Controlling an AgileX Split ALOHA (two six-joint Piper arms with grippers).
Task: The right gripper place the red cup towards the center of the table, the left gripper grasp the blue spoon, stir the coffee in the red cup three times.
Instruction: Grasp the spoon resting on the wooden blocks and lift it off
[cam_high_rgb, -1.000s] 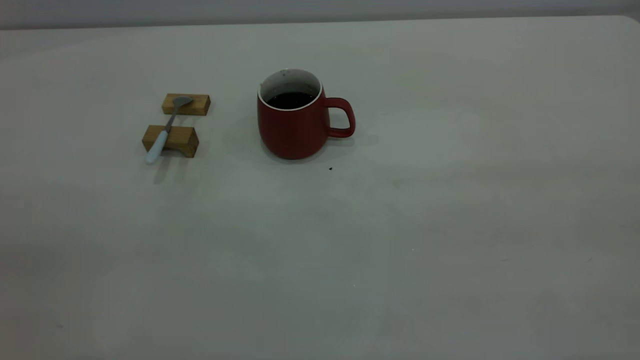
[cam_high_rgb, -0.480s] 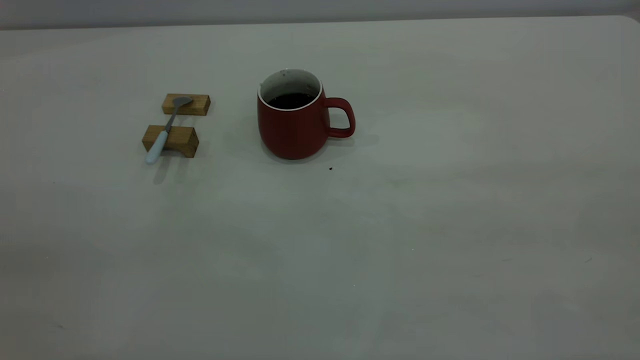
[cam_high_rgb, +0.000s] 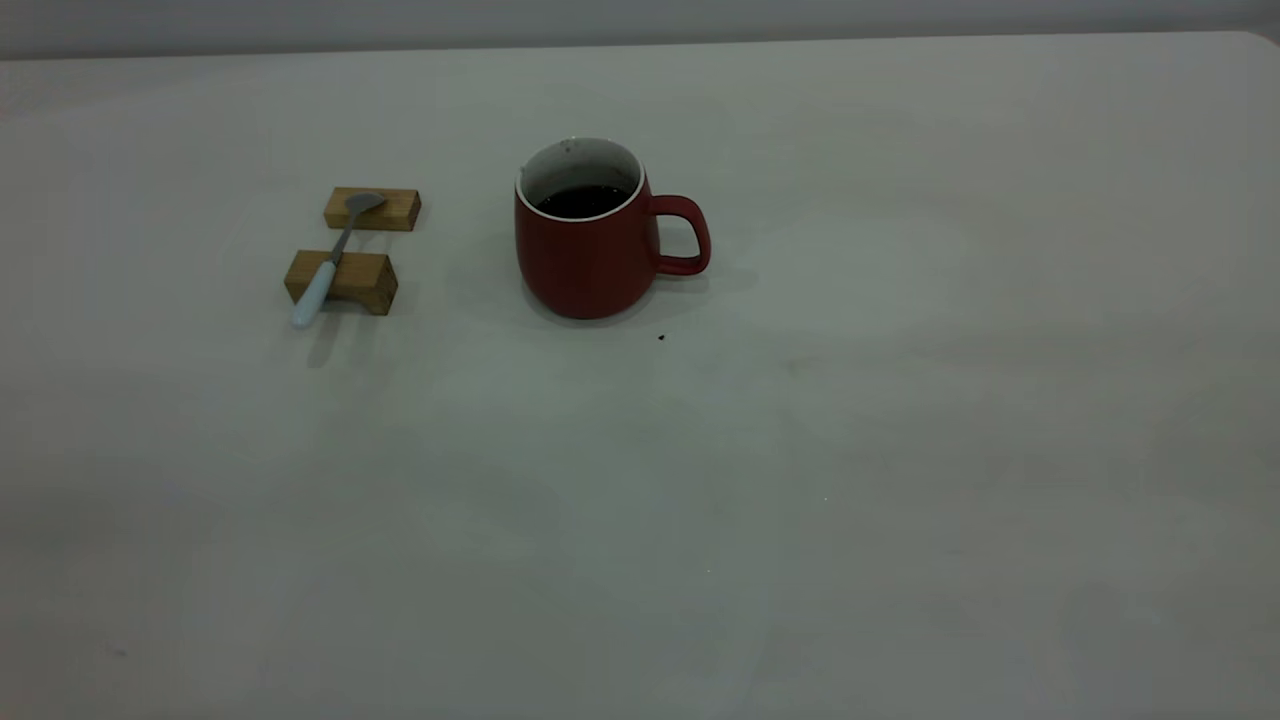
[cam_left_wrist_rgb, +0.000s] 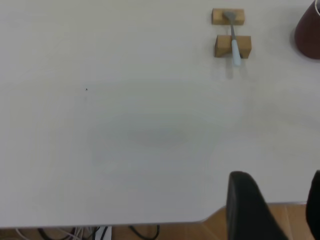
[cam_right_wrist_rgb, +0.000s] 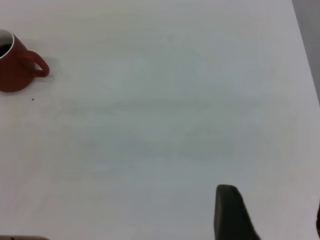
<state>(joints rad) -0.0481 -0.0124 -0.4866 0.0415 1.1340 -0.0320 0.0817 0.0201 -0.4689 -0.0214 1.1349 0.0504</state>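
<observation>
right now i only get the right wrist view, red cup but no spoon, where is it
Observer: The blue spoon lies across two wooden blocks, apart from the red cup, on the side away from its handle.
Operator: left gripper near it
Observer: No, the left gripper hangs by the table edge, far off, fingers open.
Operator: spoon lying how
Observer: Bowl on one block, pale handle overhanging the other.
</observation>
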